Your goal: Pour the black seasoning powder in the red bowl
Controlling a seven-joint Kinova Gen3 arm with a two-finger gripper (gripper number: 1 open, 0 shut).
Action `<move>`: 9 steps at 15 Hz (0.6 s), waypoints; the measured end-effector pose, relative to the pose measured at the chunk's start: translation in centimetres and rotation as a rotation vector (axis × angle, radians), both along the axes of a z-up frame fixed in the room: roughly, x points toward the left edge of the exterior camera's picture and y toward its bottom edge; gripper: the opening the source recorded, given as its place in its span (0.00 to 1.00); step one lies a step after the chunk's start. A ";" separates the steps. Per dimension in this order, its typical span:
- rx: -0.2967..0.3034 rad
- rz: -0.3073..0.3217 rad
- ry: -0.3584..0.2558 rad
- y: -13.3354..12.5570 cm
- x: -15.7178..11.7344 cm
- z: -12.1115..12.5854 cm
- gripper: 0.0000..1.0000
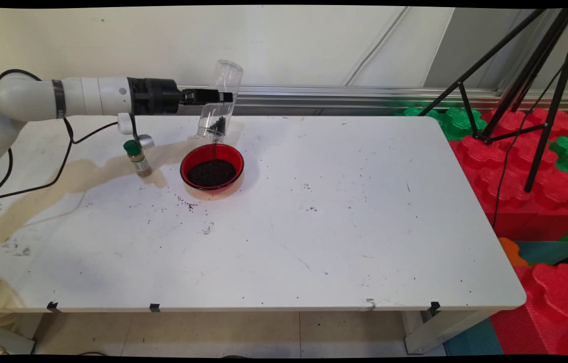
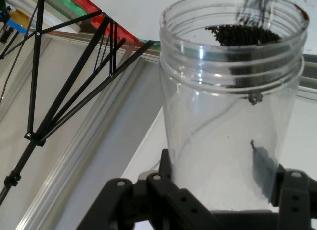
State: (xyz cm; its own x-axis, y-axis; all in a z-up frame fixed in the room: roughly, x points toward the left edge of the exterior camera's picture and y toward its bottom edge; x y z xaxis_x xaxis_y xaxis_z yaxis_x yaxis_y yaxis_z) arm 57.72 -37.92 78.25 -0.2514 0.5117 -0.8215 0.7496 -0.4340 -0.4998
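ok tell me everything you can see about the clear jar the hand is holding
The clear jar looks like transparent plastic, cylindrical, with a threaded neck and no lid. The hand is shut on its middle from the left. It is upended and slightly tilted, mouth down, above the red bowl. Dark granules sit at its mouth and stream thinly into the bowl, which already holds a dark heap. It touches nothing else.

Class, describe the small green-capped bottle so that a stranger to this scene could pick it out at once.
Start at the white table and find the red bowl of dark grains near its far left. Just left of the bowl stands the small bottle. Only it has a green cap; the clear jar is held tipped in the claw.
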 end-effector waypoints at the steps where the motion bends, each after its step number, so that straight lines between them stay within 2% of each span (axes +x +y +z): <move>1: -0.005 -0.002 -0.004 0.1 0.0 0.0 0.00; 9: -0.067 -0.021 -0.056 0.8 0.3 0.3 0.00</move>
